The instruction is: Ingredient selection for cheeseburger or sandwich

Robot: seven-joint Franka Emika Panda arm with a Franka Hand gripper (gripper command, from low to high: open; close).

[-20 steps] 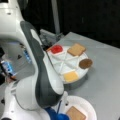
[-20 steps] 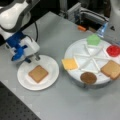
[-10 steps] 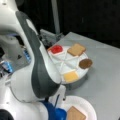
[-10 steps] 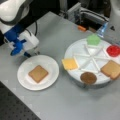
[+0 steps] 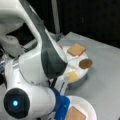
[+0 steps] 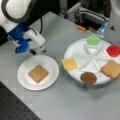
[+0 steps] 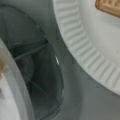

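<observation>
No text, label, brand, number or sign can be read anywhere in these views. The white arm housing (image 5: pixel 37 65), the blue wrist parts (image 6: pixel 21 40), the white plate (image 6: pixel 37 86) and the divided tray (image 6: pixel 82 50) all show plain surfaces without lettering. The small blue light (image 5: pixel 15 103) on the arm's joint is only a glowing dot, not a sign.
</observation>
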